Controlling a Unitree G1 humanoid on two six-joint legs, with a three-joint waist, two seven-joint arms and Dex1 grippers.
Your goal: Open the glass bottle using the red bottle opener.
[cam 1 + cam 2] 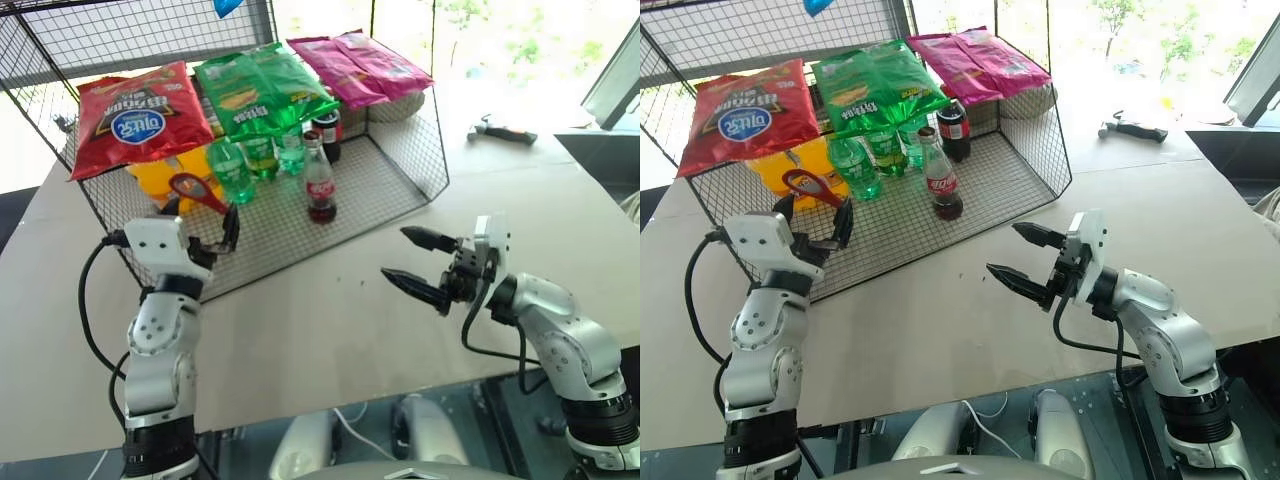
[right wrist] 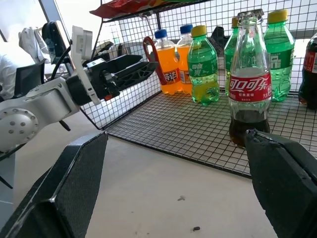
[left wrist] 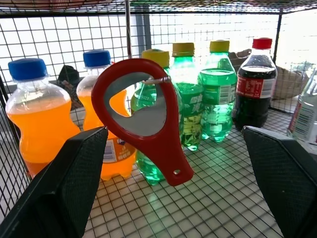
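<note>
— Nearest us, what are the two claws doing?
— Both hover above the desk (image 1: 330, 330) near its front edge. Left claw (image 1: 205, 228) has its fingers spread wide with nothing between them; it sits right at the open front edge of the wire rack (image 1: 420, 150), pointing in. Right claw (image 1: 418, 262) is likewise wide apart and empty, over bare desk in front of the rack's right end, pointing toward the left arm.
— Where's the opener?
— Opener (image 3: 143, 116) hangs inside the rack at its left end, ring head up, handle slanting down. In the left wrist view it lies between that claw's fingers but beyond them, not touching either.
— And the bottle?
— Bottle (image 1: 319, 180) stands upright on the rack's mesh floor, near the middle, closer to the front than the others, cap on. Dark liquid fills only its bottom.
— What's around it?
— Green bottles (image 1: 232, 170) behind it toward the left, orange bottles (image 3: 37, 119) further left behind the opener, a dark cola bottle (image 1: 327, 135) at the back. Chip bags (image 1: 130, 115) lie on the rack's top.
</note>
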